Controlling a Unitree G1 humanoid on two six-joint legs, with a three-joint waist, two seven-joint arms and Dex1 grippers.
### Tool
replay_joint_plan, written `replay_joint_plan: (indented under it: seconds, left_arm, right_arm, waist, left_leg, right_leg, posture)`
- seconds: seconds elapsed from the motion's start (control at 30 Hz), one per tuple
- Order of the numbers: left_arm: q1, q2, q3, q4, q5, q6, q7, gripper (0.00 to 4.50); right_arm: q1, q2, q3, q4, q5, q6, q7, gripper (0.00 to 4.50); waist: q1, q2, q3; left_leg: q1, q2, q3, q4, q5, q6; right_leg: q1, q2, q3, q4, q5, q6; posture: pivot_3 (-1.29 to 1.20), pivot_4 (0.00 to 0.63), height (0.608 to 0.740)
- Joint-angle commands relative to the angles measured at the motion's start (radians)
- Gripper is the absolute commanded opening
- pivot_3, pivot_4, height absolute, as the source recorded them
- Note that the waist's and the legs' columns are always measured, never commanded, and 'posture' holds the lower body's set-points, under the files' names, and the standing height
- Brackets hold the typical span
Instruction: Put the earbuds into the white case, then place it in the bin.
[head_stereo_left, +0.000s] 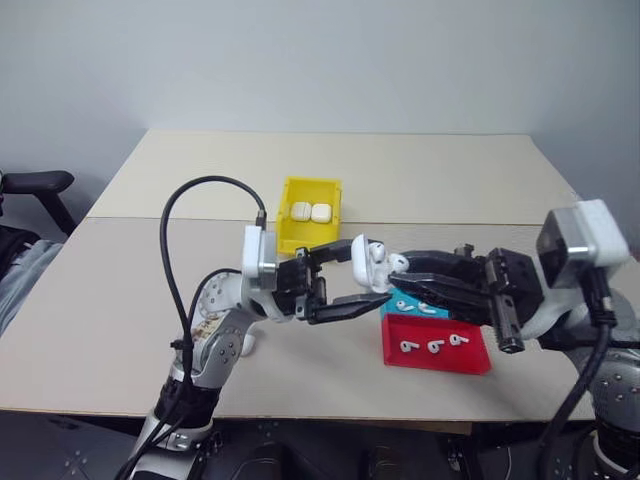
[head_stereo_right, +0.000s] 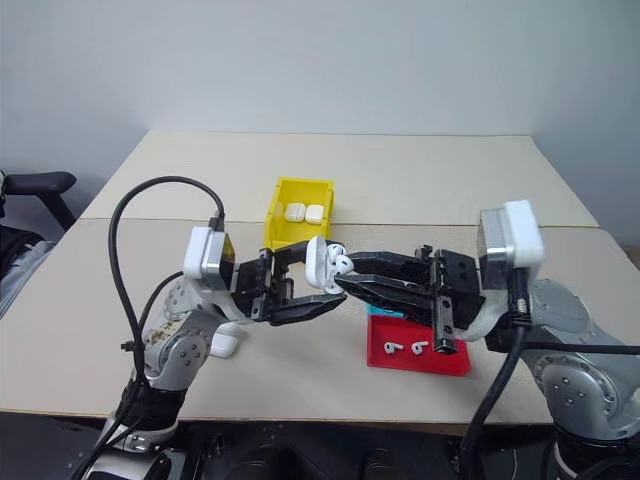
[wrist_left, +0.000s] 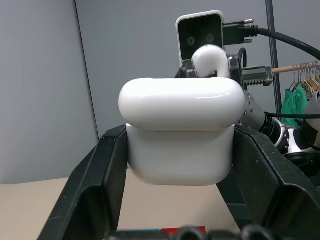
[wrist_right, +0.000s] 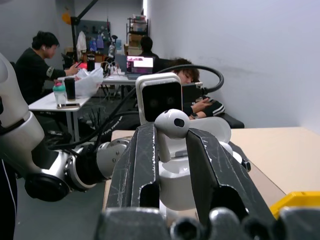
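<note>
Claw on the left arm is clenched on the white case, which is held lid-open in the air above the table, between the two arms. Right claw is partly open around one of the earbuds, whose stem is between both fingers, with the bud sitting right at the open case mouth; whether it is seated cannot be told. Table is seen as a wide beige surface. The bin, yellow, is placed further back on the table and two closed white cases are seen inside it, side by side. Red tray is placed just below the right claw, with three loose earbuds lying in it. Teal tray is mostly hidden behind the right fingers, touching the red tray.
</note>
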Motion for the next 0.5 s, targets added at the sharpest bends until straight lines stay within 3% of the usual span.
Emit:
replay_joint_plan:
  seconds: [0.03,0.5]
  left_arm:
    - [0.002,-0.001,0.001,-0.045,0.007,-0.016,0.007,2.82]
    - [0.013,-0.009,0.003,-0.046,0.025,-0.028,0.006,2.82]
  right_arm:
    - [-0.001,0.016,0.007,-0.027,-0.041,-0.056,0.023,0.67]
    - [-0.004,0.037,0.049,0.008,-0.129,-0.095,0.052,0.67]
  waist:
    - [0.0,0.0,0.0]
    - [0.0,0.0,0.0]
  left_leg:
    - [0.0,0.0,0.0,0.0,0.0,0.0]
    - [0.0,0.0,0.0,0.0,0.0,0.0]
  right_leg:
    - [0.0,0.0,0.0,0.0,0.0,0.0]
    - [0.0,0.0,0.0,0.0,0.0,0.0]
  posture:
    - [0.0,0.15,0.74]
    - [0.0,0.15,0.74]
